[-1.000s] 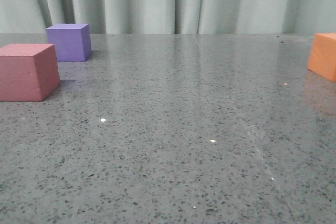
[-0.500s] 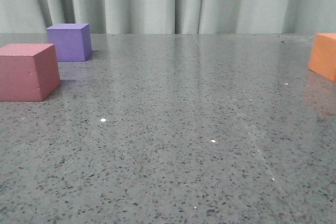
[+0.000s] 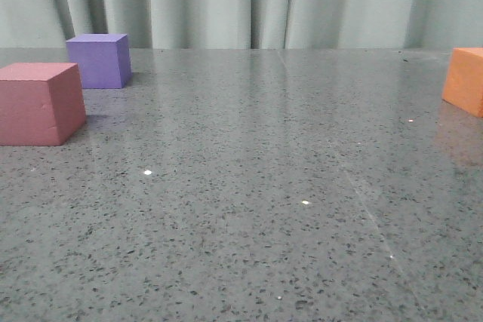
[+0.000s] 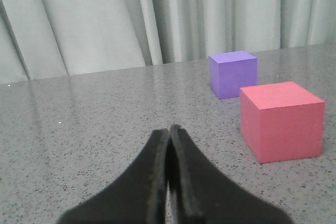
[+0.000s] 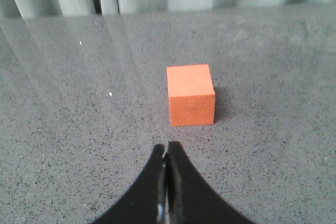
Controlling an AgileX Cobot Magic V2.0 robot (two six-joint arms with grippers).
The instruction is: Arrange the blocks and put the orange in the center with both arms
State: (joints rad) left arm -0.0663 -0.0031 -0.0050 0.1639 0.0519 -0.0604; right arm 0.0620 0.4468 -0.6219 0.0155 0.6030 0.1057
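fingers of both the left gripper [image 4: 169, 140] and right gripper [image 5: 166, 153] are pressed together, holding nothing. the orange cube [image 5: 190, 95] sits just ahead of the right one, far right on the table [image 3: 249, 186], well apart from the red cube [image 3: 41, 103] and purple cube [image 3: 99, 59]. it looks light, slightly squashy and grippy, so its two flat opposite sides seem best.

A speckled grey stone table [image 4: 94, 108] stretches back to a pale grey-green pleated curtain [image 4: 105, 19]. The left gripper [image 4: 169, 129] rises from the lower edge as two dark fingers [image 4: 155, 171] pressed together, tips meeting, with nothing between them. Off to one side, well apart from the gripper, a pinkish-red cube [image 4: 282, 120] sits on the table. Just behind it, nearer the curtain, stands a purple cube [image 4: 233, 74], with a narrow gap between the two.
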